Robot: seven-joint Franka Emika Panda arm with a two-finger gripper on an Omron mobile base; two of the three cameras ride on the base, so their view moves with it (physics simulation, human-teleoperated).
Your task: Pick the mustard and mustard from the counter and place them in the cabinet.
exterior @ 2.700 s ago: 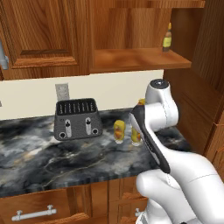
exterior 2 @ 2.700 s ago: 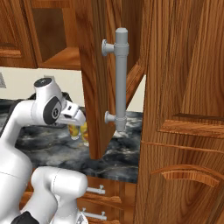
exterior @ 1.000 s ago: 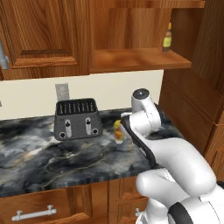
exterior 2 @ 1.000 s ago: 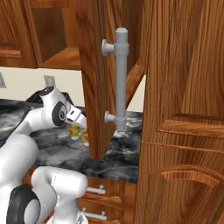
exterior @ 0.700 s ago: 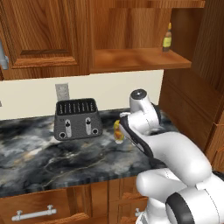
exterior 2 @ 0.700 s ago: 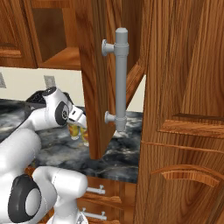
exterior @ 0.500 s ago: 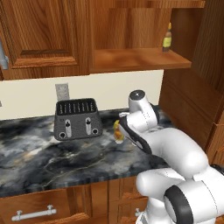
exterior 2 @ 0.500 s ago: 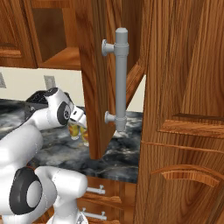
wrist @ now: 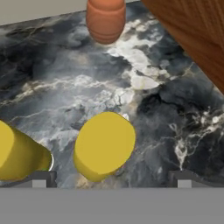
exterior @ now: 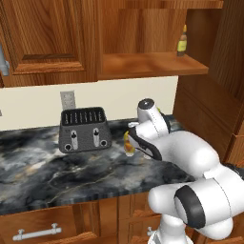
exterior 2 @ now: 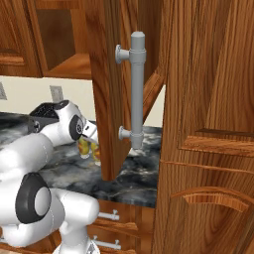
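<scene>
1. The first mustard bottle [wrist: 105, 144] stands upright on the marble bench [wrist: 175, 113], seen from above in the hand view as a yellow round top between the two finger tips of the end effector [wrist: 109, 179].
2. The second mustard bottle [wrist: 19, 155] stands just beside the first one, at the left edge of the hand view, also on the bench.
3. In the left base view one yellow bottle [exterior: 127, 143] shows beside the arm, to the right of the black toaster [exterior: 85, 128]; the arm covers most of it.
4. The end effector is spread wide, with one finger on each side of the first bottle, and it touches nothing as far as the pictures show.
5. An orange jar [wrist: 106, 19] stands farther back on the bench, well apart from both bottles.
6. The open cabinet [exterior: 152, 64] above the bench holds a dark slim bottle [exterior: 182, 42] on its shelf; no mustard is there.
7. Judged from this, no part of the task is finished: both bottles are not yet lifted. The robot seems to be at the approach for the first grasp. What is left is to close on the first bottle, carry it to the shelf, and then do the same with the second.
</scene>
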